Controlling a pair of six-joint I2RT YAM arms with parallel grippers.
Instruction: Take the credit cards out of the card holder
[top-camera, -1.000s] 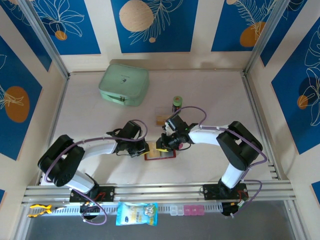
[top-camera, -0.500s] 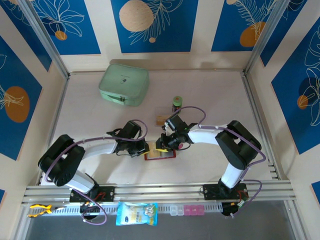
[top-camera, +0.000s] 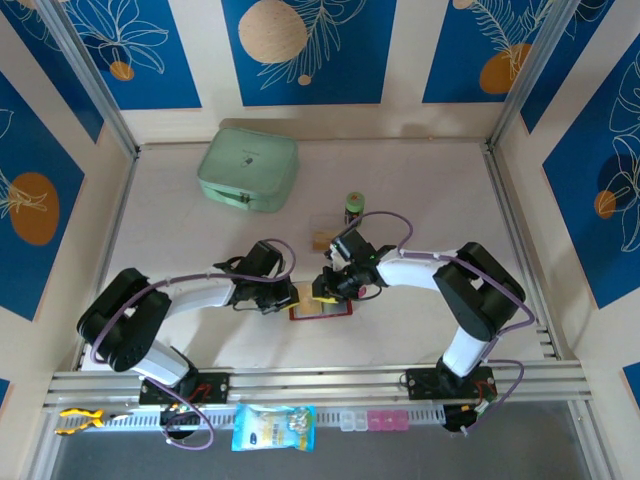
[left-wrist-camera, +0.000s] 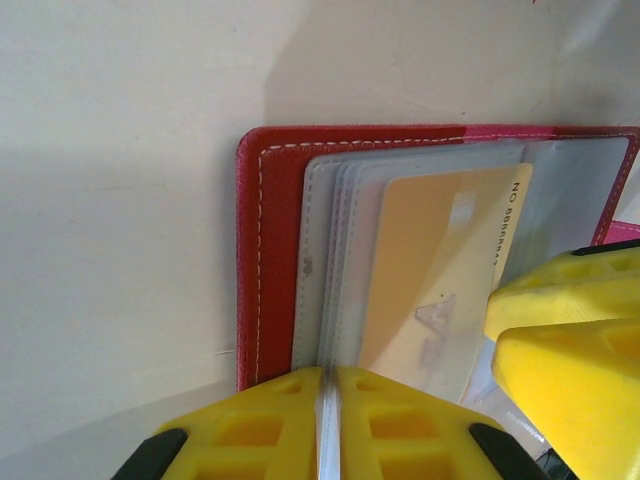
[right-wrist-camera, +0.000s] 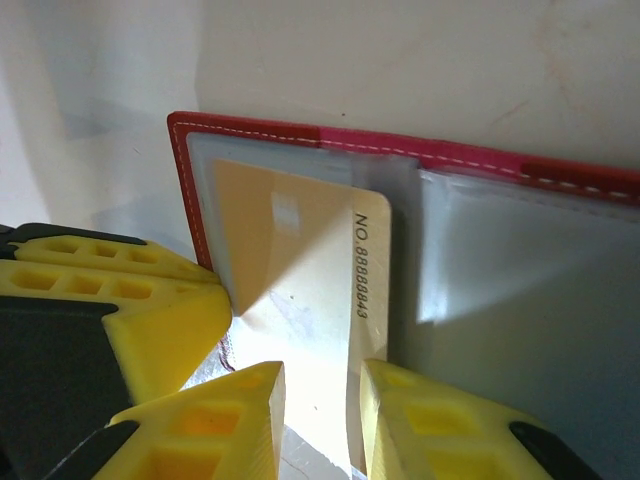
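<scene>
The dark-red card holder lies open on the table between both grippers. In the left wrist view its red cover holds a stack of greyish clear sleeves. My left gripper is shut on the edge of those sleeves. A yellow-tan credit card sticks partly out of a sleeve. In the right wrist view the same card reads NO.8888843 and runs under my right gripper, whose jaws stand apart over it. From above, the left gripper and right gripper nearly touch.
A tan card lies in a clear box behind the holder. A small green can stands beyond it. The mint-green zip case sits at the back left. Metal rails run along the near edge.
</scene>
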